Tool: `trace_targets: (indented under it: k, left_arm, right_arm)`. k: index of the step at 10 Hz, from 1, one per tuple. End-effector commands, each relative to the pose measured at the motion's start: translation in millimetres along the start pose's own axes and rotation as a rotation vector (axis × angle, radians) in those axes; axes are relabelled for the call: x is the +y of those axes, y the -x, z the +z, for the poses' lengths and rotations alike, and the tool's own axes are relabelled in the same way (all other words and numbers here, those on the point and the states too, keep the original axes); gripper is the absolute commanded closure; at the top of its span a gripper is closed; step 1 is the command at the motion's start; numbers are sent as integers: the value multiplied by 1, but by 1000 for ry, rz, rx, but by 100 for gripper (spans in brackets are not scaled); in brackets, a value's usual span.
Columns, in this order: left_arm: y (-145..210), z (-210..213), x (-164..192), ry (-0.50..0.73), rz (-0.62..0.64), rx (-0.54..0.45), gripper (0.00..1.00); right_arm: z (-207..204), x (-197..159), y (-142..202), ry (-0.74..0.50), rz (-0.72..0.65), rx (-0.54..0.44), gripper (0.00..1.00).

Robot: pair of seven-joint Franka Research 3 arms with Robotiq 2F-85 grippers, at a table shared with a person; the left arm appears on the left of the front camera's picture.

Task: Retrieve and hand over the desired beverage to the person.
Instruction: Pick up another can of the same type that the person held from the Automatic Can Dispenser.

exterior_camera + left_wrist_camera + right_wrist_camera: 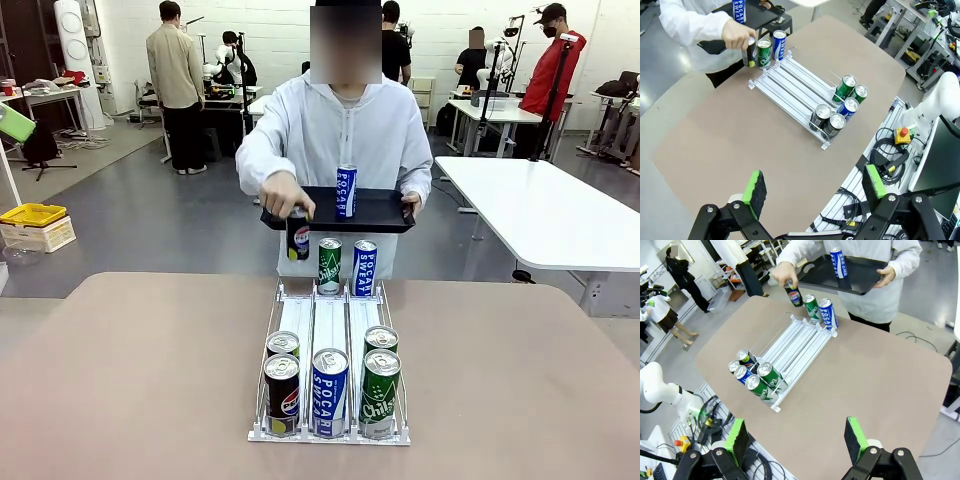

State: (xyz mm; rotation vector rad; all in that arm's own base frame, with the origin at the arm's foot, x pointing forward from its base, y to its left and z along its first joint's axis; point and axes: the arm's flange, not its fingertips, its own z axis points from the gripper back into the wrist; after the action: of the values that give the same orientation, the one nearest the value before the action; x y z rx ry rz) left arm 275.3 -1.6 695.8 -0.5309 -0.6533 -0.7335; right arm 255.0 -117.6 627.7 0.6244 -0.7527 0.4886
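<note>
Both grippers open and empty; person working cans at the table's far edge.

Nearest us, the left gripper [815, 187] and right gripper [796, 439] hang over the table [120, 380], jaws spread wide with nothing between the green pads. A white three-lane rack [316, 325] runs from the near edge toward the far edge. At its near end stand a front Pepsi can [282, 395], a front Pocari can [330, 392] and a front Chilsung can [380, 393], with two more cans behind the outer pair. At its far end a green can [329, 265] and a blue can [364, 267] stand together. Beyond the far edge, the person [330, 130] grips a raised Pepsi can [298, 238] in one hand [285, 195], just beside the green can and sitting higher. The other hand holds a black tray [385, 212] carrying an upright tray Pocari can [346, 190].
</note>
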Motion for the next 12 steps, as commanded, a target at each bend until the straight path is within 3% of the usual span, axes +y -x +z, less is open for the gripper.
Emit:
trace_targets:
  k: [1, 12]
  left_arm:
    - [-2, 2, -1, 5, -4, 7, 0]
    - [-2, 2, -1, 5, -4, 7, 0]
  right_arm:
    - [0, 0, -2, -30, 11, -19, 0]
    - [0, 0, -2, -30, 11, -19, 0]
